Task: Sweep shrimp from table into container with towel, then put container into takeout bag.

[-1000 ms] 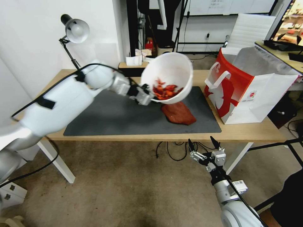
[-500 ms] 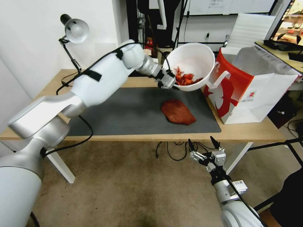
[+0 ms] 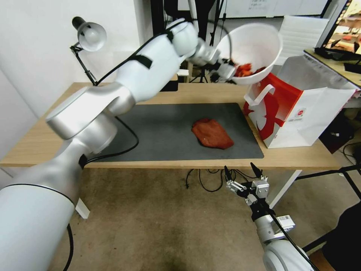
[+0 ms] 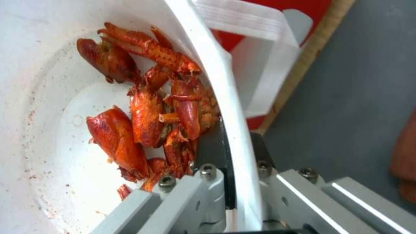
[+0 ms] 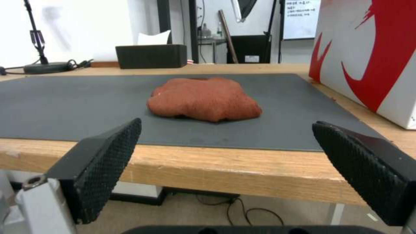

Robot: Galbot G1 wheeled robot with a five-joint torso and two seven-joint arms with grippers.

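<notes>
Office-type lab room: bare concrete floor (image 3: 150, 226), loose cables (image 3: 203, 180) under the table (image 3: 293, 156), desk lamp (image 3: 89, 35), whiteboard (image 3: 270, 7) behind.

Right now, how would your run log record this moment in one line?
left gripper: clamped on container rim, above takeout bag | shrimp: in container | towel: on mat | right gripper: open, in front of table edge

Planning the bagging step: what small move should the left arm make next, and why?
Probably ease the round white bowl rightward over the red-and-white paper bag opening. The left gripper pinches its rim, red shrimp inside, and the bowl hangs above the bag's near edge.
</notes>
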